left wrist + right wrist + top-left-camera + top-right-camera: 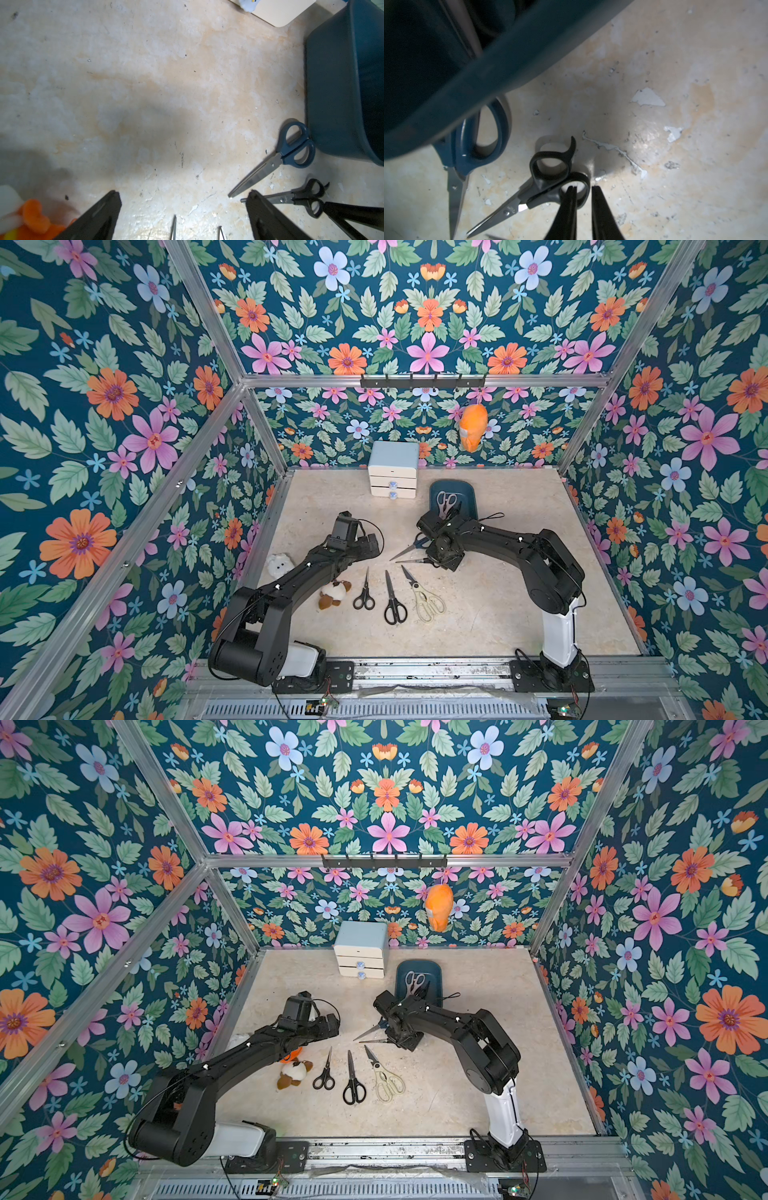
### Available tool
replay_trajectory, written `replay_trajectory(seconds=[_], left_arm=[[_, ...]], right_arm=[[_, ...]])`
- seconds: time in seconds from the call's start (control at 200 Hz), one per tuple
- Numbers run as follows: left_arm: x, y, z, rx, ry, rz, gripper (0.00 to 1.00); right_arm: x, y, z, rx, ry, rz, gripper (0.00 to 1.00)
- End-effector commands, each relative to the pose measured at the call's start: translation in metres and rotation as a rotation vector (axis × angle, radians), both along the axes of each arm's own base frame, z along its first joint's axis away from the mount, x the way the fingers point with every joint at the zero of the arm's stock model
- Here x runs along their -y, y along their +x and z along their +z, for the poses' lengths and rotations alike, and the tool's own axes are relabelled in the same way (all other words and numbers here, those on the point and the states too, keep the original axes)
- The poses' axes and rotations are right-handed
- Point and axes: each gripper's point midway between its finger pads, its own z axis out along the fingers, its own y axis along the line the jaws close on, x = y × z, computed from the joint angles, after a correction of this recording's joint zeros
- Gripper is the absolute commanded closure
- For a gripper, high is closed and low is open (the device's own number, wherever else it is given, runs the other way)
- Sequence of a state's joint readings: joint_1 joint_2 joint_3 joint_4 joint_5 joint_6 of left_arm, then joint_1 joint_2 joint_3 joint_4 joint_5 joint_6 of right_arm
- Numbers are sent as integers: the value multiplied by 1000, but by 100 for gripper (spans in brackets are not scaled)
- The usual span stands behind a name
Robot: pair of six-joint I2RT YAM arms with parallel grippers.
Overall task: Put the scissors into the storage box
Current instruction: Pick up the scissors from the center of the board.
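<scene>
My right gripper (583, 188) is shut on the small black scissors (550, 178), one finger inside a handle loop and one outside; in a top view its blades (409, 560) point left. The dark-blue-handled scissors (471, 145) lie beside them against the teal storage box (467, 72). The box (467, 493) holds pinkish shears (446, 502) and dark pairs. Small black scissors (364, 593), larger black scissors (392, 599) and cream shears (426, 599) lie in a row on the table. My left gripper (185, 199) hangs open over bare table, left of the blue pair (291, 149).
A white and pale-blue drawer cabinet (392, 470) stands left of the box at the back. A white plush (279, 565) and a brown-white plush (334, 593) lie by the left arm. An orange plush (473, 427) hangs from the hook rail.
</scene>
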State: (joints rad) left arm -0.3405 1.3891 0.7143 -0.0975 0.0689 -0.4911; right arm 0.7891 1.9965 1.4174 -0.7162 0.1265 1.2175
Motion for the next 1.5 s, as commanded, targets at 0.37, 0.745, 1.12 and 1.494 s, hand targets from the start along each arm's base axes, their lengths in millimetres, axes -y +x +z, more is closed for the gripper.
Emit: replay_trajectory(seconds=[0.37, 0.745, 1.12, 1.494], left_arm=[[-8, -7, 7, 21, 22, 15, 1], [-9, -9, 6, 18, 24, 9, 1], [-7, -9, -1, 13, 20, -8, 1], [-13, -10, 2, 26, 44, 8, 1]], right_arm=[[2, -4, -18, -31, -26, -37, 83], [14, -21, -12, -70, -79, -25, 81], [18, -27, -20, -88, -116, -37, 79], [24, -30, -44, -102, -139, -67, 96]])
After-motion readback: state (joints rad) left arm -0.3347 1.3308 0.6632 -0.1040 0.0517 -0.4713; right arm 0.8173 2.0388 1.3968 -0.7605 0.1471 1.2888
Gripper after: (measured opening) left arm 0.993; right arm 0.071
